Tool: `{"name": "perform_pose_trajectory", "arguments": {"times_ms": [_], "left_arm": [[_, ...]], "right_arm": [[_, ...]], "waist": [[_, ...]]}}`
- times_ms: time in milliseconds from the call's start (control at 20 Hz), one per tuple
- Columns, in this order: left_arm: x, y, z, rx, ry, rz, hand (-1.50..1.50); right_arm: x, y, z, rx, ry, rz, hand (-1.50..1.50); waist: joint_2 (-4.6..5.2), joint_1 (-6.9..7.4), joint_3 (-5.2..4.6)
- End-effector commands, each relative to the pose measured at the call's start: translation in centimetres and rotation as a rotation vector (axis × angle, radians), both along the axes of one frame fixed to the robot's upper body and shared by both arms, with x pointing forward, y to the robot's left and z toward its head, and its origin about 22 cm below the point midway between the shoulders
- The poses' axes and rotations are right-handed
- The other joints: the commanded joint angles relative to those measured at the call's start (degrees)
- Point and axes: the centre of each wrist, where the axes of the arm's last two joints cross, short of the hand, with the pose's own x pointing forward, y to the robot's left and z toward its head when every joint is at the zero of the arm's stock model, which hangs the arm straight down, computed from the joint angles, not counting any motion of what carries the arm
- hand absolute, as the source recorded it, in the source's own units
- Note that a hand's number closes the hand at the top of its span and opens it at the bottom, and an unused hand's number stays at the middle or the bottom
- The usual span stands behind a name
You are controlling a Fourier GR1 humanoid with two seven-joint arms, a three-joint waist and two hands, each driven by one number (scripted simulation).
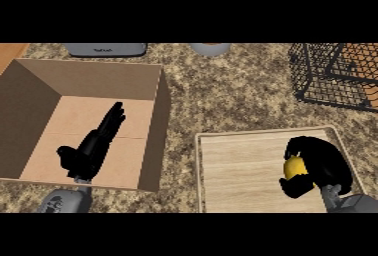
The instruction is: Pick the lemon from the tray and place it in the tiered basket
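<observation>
Looking steeply down at a speckled brown stone counter [221, 95], the view takes in two black hands coming in from the lower edge. At lower right, the right hand [322, 161] is curled round a yellow lemon [295, 167], fingers and thumb wrapped about it so that only a slice of the fruit shows on the hand's left side. Hand and lemon are over the right part of a shallow pale wooden tray [236, 170]; whether the lemon touches the tray's floor or is raised off it cannot be told. At upper right, well apart from the tray, stands the black wire tiered basket [328, 82], partly cut off by the edge. At left sits a large open cardboard box [88, 80]. The left hand [92, 147] is over the box's floor, its fingers straight and held together, pointing up and away, holding nothing. Along the far edge are a flat grey appliance [105, 49] and a round grey object [210, 48], both only partly visible.
</observation>
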Motion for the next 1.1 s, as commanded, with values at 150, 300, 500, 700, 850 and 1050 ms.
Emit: {"name": "perform_pose_trajectory", "arguments": {"times_ms": [150, 300, 500, 700, 850, 1050], "left_arm": [[-0.5, 0.4, -0.1, -0.016, -0.006, 0.03, 0.0], [-0.3, 0.0, 0.2, -0.025, -0.023, 0.023, 0.0], [-0.7, 0.3, -0.3, -0.016, -0.005, 0.022, 0.0], [-1.0, -0.1, -0.6, -0.021, -0.002, 0.012, 0.0], [-0.5, -0.2, -0.4, -0.009, 0.0, 0.002, 0.0], [0.2, -0.8, 0.5, 0.002, 0.001, -0.061, 0.0]], "right_arm": [[1.0, -15.4, 4.1, -0.125, -0.04, -0.096, 1.5], [0.7, -20.6, 6.5, -0.138, -0.094, -0.114, 1.5], [-0.3, -25.9, 8.7, -0.059, -0.237, -0.122, 1.5], [-0.5, -29.0, 11.1, 0.247, -0.414, -0.087, 1.5], [-1.1, -31.5, 13.8, 0.338, -0.575, -0.031, 1.5], [-2.9, -35.1, 17.4, 0.375, -0.635, 0.028, 1.5]], "waist": [[0.94, -2.34, 0.61], [1.0, -2.04, 0.64], [0.89, -1.57, 0.73], [0.4, -0.57, 0.58], [0.56, 0.5, 0.43], [0.77, 2.35, 0.16]]}}
